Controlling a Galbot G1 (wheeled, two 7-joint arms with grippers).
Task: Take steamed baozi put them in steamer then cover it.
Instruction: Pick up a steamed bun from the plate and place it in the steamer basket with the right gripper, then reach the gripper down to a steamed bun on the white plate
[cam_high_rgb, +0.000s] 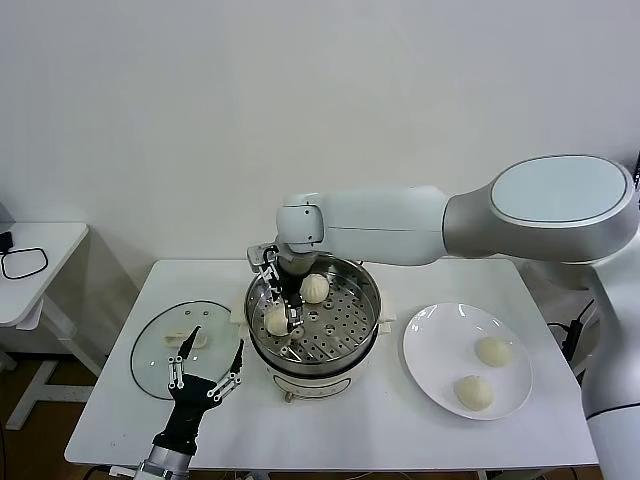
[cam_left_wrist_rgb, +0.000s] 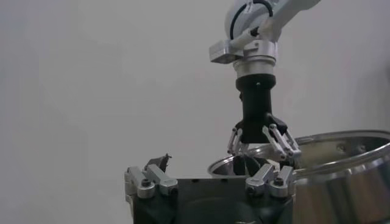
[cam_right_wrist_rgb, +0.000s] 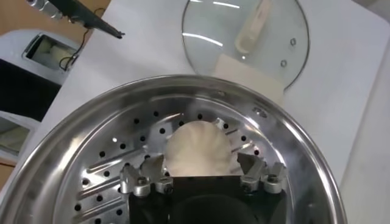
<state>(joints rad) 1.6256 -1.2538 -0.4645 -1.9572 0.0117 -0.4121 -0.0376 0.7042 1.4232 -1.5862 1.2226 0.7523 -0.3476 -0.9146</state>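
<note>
The table (cam_high_rgb: 400, 420) carries the steamer (cam_high_rgb: 366, 283) at centre, reachable by both arms. The white plate (cam_high_rgb: 425, 355) on the robot's right holds two steamed baozi; two more sit on the steamer's perforated tray. The cover (cam_high_rgb: 150, 345) lies flat left of the steamer, leaving the pot mouth free for loading. The right gripper (cam_high_rgb: 284, 318) is inside the steamer, jaws apart around a bun (cam_right_wrist_rgb: 196, 148) resting on the tray. The left gripper (cam_high_rgb: 205, 362) waits open over the cover's near edge.
</note>
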